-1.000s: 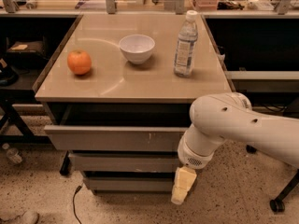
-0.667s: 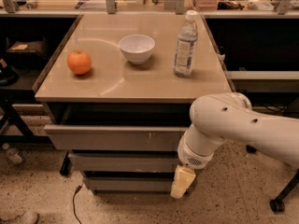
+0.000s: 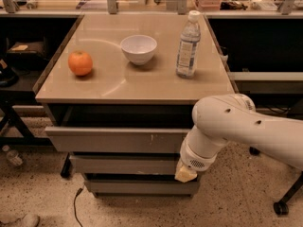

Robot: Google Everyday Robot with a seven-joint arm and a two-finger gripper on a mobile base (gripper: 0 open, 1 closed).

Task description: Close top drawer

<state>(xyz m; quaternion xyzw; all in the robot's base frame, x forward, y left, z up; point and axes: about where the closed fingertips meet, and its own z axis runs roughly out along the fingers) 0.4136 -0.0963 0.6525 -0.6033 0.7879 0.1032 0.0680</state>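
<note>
The top drawer [image 3: 113,139] is a wide grey drawer with a flat front and small pale scratches. It stands pulled out a little from under the tan tabletop [image 3: 118,82], with a dark gap above it. My white arm [image 3: 236,126] reaches in from the right and crosses the drawer's right end. My gripper [image 3: 185,173] points down at the arm's tip, in front of the lower drawers, just below the top drawer's right part. Only a pale yellowish tip of it shows.
On the tabletop stand an orange [image 3: 80,63], a white bowl [image 3: 138,49] and a clear water bottle [image 3: 188,45]. Two narrower grey drawer fronts [image 3: 123,164] lie below. Dark shelving flanks the table. A cable [image 3: 75,207] lies on the speckled floor.
The gripper has closed partway, at about the same height. The drawer and the things on the table have not moved.
</note>
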